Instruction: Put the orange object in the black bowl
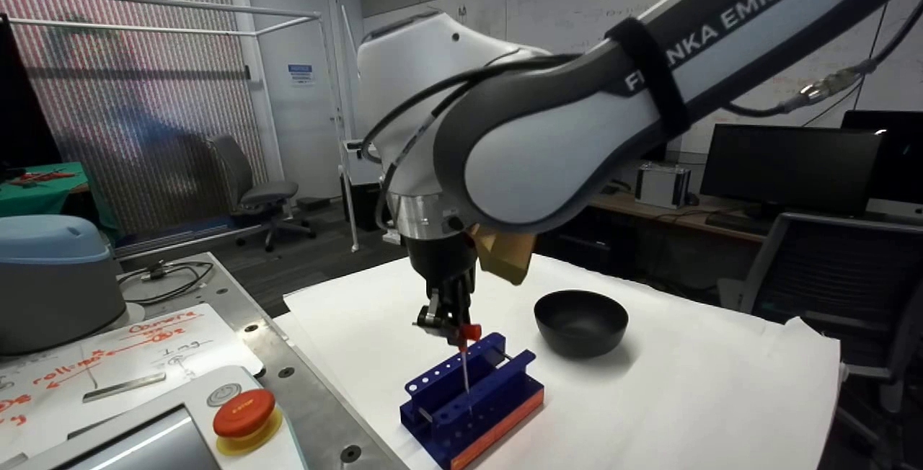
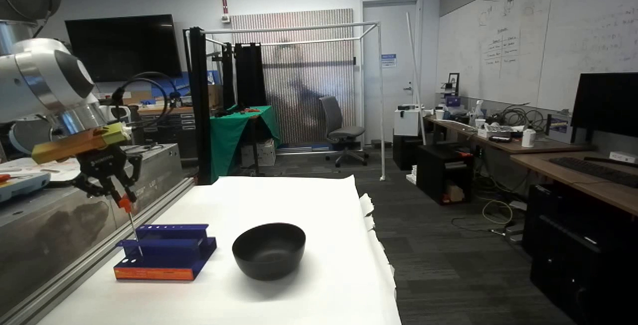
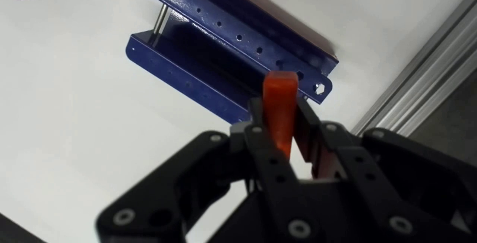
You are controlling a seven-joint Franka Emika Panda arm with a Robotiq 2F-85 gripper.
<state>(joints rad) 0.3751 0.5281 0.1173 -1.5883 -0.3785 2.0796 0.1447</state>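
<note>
In an exterior view, by the left edge of the counter (image 2: 344,295), the hand (image 2: 125,199) squeezes the orange thing (image 2: 125,205) by its fat top. Its thin end seems to poke into the rack (image 2: 172,248). This looks like the pulling-out step. Next, lift straight up till free, then carry it to the bowl (image 2: 269,261), nearer the right edge.
</note>
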